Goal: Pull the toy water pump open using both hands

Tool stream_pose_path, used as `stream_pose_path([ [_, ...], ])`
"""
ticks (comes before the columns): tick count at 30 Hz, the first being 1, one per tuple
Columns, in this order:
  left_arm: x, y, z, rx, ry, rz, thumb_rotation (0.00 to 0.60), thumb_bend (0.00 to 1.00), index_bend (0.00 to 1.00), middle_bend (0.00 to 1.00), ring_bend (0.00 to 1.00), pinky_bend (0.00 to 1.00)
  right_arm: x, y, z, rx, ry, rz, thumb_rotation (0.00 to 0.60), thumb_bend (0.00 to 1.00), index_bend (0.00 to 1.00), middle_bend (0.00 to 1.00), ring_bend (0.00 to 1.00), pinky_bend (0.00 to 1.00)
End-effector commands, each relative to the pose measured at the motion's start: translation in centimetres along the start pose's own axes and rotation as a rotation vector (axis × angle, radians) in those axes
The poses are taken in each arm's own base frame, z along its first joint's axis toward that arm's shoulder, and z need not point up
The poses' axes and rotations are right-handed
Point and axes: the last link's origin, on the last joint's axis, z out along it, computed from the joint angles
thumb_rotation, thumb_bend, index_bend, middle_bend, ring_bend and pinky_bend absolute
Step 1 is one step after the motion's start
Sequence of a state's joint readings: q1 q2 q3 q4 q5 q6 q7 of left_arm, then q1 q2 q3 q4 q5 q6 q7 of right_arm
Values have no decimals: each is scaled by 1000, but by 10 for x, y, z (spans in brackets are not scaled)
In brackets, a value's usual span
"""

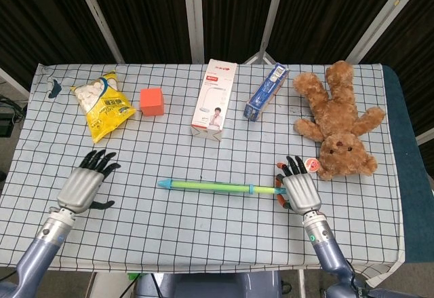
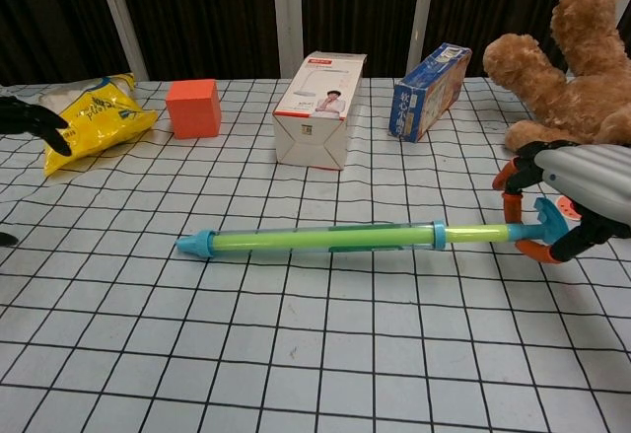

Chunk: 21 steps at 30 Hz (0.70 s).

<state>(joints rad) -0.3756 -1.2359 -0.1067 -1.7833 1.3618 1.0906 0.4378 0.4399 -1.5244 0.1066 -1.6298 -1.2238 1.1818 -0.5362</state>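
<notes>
Table [image 1: 203, 244]: a checked cloth covers it; the toy water pump lies across its near middle, lengthwise left to right.
Teddy bear [image 1: 338, 121]: far right, just beyond the right hand; well clear of the pump's barrel.
Toy water pump [image 1: 217, 187]: a long thin green tube with a blue nozzle cap at its left end and a blue handle at its right. It looks like light, stiff, smooth plastic, so I judge it slides easily on the cloth and could slip through a loose hold.
Where to hold: the blue handle's flared end gives one hand a stop to grip against; the other should wrap the barrel near the blue collar or the nozzle, firmly, since the tube is slick and narrow.
Right hand [image 1: 299, 191]: its fingers close around the blue handle, holding it at the pump's right end.
Left hand [image 1: 85, 184]: fingers spread, holding nothing, well to the left of the nozzle and apart from it.
Head view only: shows the whole left hand and its arm, and the gap between it and the nozzle.
Chest view only: shows the orange-and-dark fingers closed on the blue handle and a short stretch of plunger rod drawn out past the collar; the left hand is only a dark sliver at the frame edge.
</notes>
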Motion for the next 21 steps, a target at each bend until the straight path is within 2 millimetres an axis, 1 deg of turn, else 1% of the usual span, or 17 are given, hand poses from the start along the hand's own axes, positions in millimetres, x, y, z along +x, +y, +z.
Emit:
stream_pose_path([
  [1,-7,20,19,-44,-20,16,600,215,249,71,0,11,0,-1,-2,1,1,13,600,432,624,242,21,0],
  [6,-15,44,34,-75,-45,34,600,216,250,72,0,11,-1,1,-5,9,2,4,600,432,624,242,21,0],
  [9,-19,54,42,-78,-48,47,600,254,258,81,0,11,-1,3,-5,8,7,2,600,432,623,242,21,0],
  [13,-22,61,52,-76,-46,65,600,325,290,95,0,11,0,5,-5,4,7,12,600,432,623,242,21,0],
  [18,-27,73,69,-83,-52,72,600,357,335,113,0,11,0,5,-6,7,2,14,600,433,624,242,21,0],
  [21,-31,79,75,-87,-64,72,600,363,354,120,0,11,-1,4,-6,13,-1,16,600,433,624,242,21,0],
])
